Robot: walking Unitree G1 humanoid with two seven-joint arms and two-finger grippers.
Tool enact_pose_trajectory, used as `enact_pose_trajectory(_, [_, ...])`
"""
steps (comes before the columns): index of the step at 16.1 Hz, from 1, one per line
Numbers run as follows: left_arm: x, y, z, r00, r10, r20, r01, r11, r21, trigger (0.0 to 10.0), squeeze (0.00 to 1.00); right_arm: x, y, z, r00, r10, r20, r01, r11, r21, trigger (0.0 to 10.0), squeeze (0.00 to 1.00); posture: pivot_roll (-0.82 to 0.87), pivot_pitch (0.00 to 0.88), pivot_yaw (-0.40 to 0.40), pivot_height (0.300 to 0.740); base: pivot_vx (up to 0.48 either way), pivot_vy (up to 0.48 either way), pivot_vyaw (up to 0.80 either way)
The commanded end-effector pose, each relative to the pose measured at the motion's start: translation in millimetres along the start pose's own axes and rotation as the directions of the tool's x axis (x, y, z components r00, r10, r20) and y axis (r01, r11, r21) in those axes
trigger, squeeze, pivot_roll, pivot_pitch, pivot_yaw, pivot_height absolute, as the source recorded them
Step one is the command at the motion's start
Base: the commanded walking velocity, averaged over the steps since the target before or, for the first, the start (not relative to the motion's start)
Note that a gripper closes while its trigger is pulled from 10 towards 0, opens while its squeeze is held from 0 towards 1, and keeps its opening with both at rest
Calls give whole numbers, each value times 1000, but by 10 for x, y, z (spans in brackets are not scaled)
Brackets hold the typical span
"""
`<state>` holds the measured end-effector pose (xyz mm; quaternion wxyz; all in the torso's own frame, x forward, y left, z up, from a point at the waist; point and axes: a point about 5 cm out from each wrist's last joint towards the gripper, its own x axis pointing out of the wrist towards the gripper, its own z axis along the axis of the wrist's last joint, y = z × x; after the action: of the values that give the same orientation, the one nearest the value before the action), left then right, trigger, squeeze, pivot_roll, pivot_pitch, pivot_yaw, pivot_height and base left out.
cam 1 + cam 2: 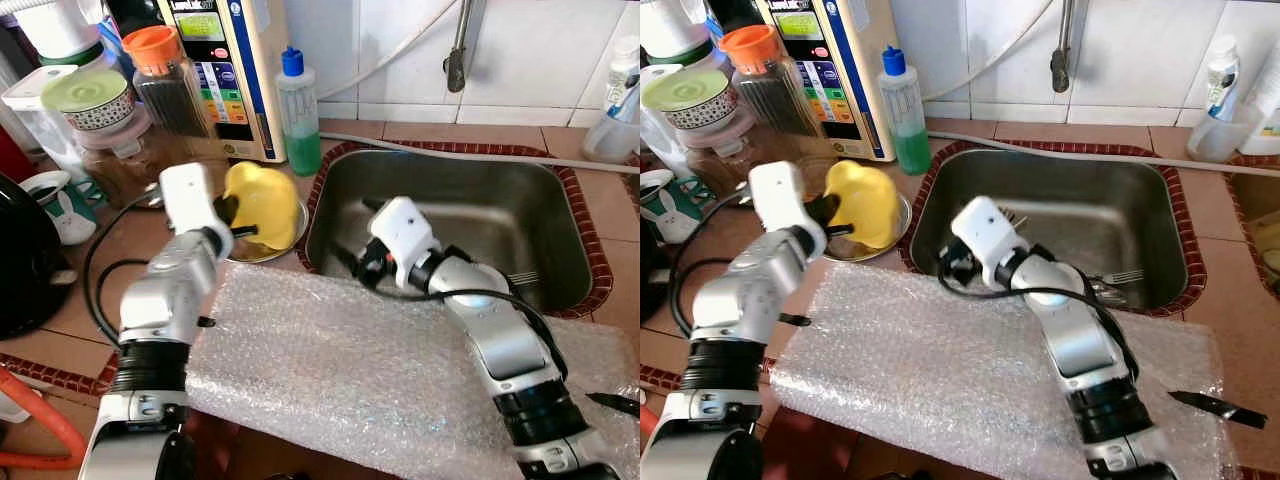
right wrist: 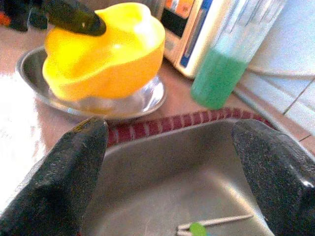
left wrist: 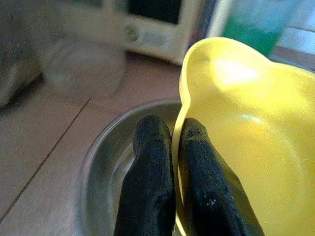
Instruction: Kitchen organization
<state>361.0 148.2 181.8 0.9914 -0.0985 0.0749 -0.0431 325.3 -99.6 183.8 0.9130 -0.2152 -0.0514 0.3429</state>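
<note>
The left gripper (image 3: 172, 167) pinches the yellow bowl (image 1: 262, 203) by its near rim, over the steel dish (image 1: 297, 232). The right gripper (image 2: 172, 172) hangs spread at the sink (image 1: 560, 290) edge, beside it.

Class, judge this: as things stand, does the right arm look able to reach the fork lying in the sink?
Probably yes. The right gripper hangs open over the sink edge, and nothing lies between it and the fork on the basin floor.
</note>
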Motion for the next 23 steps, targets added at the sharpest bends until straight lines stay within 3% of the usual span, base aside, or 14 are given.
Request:
enact_pose_trajectory(1, [-38, -26, 138, 996, -11, 90, 4, 996, 84, 0, 0, 17, -56, 140, 997, -43, 58, 43, 999, 4, 10000, 0, -225, 83, 156, 740, 0, 0, 0])
enact_pose_trajectory(4, [-72, -178, 253, 978, -83, 191, 27, 960, 278, 0, 0, 33, -141, 232, 984, -135, 112, 129, 990, 56, 10000, 0, -223, 86, 159, 740, 0, 0, 0])
enact_pose_trajectory(6, [-101, -344, 229, 965, -179, 190, 106, 934, 340, 0, 0, 52, -176, 316, 969, -191, 158, 168, 974, 151, 10000, 0, -222, 91, 164, 740, 0, 0, 0])
enact_pose_trajectory(10, [-121, -450, 196, 953, -229, 199, 138, 911, 389, 0, 0, 117, -149, 426, 955, -231, 184, 158, 926, 343, 10000, 0, -222, 92, 172, 740, 0, 0, 0])
enact_pose_trajectory(14, [-148, -531, 222, 935, -279, 220, 168, 892, 419, 0, 0, 188, -38, 467, 965, -195, 172, 123, 925, 359, 10000, 0, -222, 92, 172, 740, 0, 0, 0])
enact_pose_trajectory(19, [-267, -697, 363, 861, -383, 334, 206, 864, 460, 0, 0, 285, -85, 423, 966, -238, 106, 179, 901, 395, 10000, 0, -220, 91, 165, 740, 0, 0, 0])
enact_pose_trajectory(21, [-294, -699, 362, 851, -398, 343, 207, 854, 477, 0, 0, 318, -135, 430, 958, -268, 98, 207, 889, 408, 471, 0, -218, 91, 162, 740, 0, 0, 0])
enact_pose_trajectory(23, [-318, -717, 315, 843, -426, 328, 213, 825, 524, 78, 0, 336, -197, 428, 948, -309, 78, 252, 877, 410, 0, 0, -217, 90, 162, 740, 0, 0, 0])
